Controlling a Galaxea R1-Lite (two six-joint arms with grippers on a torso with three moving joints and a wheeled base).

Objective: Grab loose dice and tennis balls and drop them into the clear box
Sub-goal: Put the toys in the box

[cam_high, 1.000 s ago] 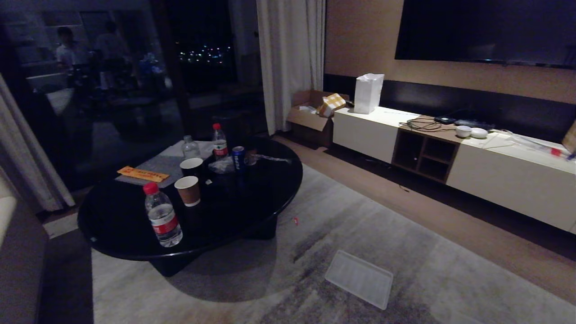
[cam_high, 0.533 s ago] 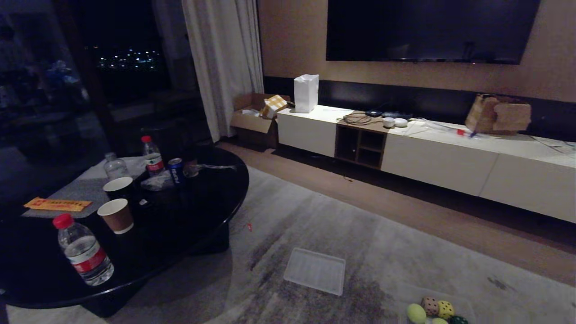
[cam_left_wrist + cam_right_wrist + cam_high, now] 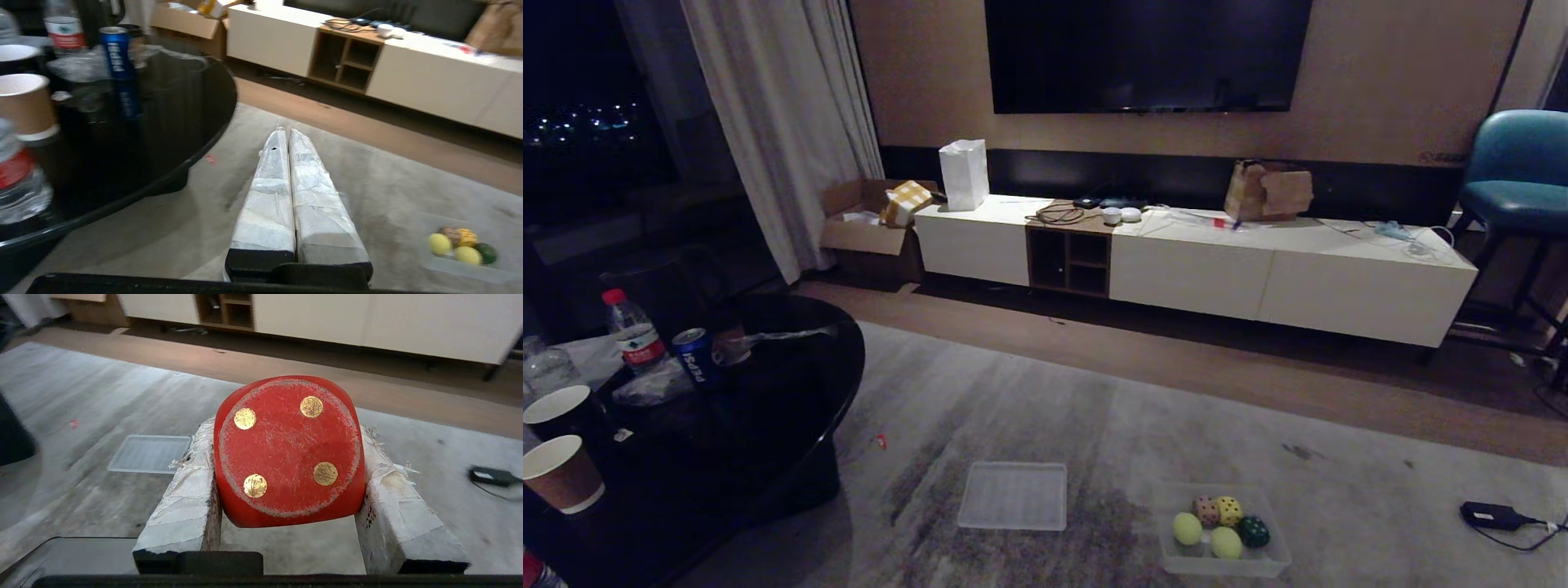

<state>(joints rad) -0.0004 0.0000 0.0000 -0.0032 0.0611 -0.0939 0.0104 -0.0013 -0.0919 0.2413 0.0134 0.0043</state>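
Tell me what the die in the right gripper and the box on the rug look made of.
Red die: probably foam or soft rubber; matte, scuffed face with a worn ring, gold pips, rounded corners. It sits clamped in the right gripper. Box: clear thin plastic; the balls and dice show through its walls.

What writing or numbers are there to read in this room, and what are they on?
"PEPSI", probably: white letters running up the blue can.
Four gold dots, no digits: the face of the red die held in the right gripper.
Red label on the water bottle: too blurred to read.
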